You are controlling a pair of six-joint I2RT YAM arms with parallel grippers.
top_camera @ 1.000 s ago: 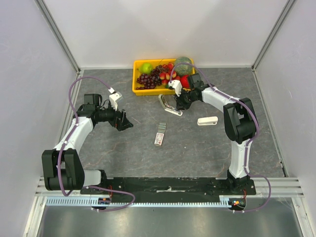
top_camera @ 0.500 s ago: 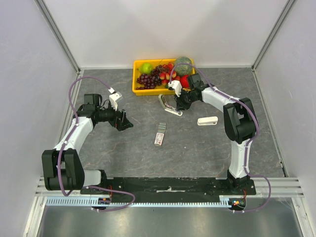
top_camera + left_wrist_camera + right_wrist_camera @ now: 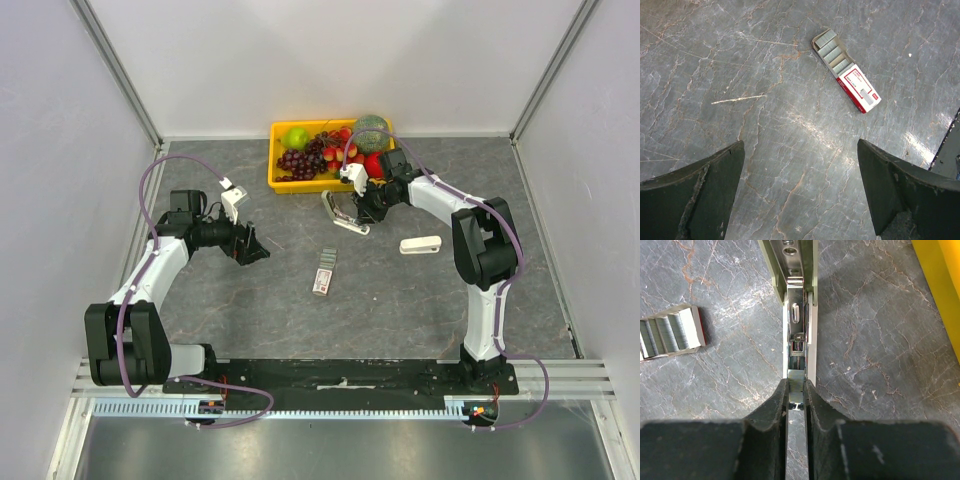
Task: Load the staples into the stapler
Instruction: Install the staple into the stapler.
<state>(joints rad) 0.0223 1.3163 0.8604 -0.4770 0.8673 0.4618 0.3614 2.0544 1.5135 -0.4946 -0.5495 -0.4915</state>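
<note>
The other staples lie in their small red and white box flat on the grey desk, about midway between the two arms and touching neither. In the left wrist view the box is slid partly open, with silvery strips showing in the uncovered half and the printed sleeve over the other half. It lies well ahead of the left pincer and a little to the right of its centre line.

The left pincer is spread as wide as it goes and holds nothing. Its two dark fingers stand far apart at the bottom corners of that view, with bare desk between them.

The right pincer is at the far side of the desk, just in front of a yellow tray of fruit. It is nearly closed. In the right wrist view its fingers pinch a small strip of staples at the near end of the stapler, which is swung open, so its metal channel runs straight away from the pincer. From this side the open end of the staple box shows at the left edge, beside the stapler and apart from it. The overhead view places the box nearer the arm bases than the stapler.

A second stapler, white and closed, lies on the desk to the right of the box, apart from both pincers.
</note>
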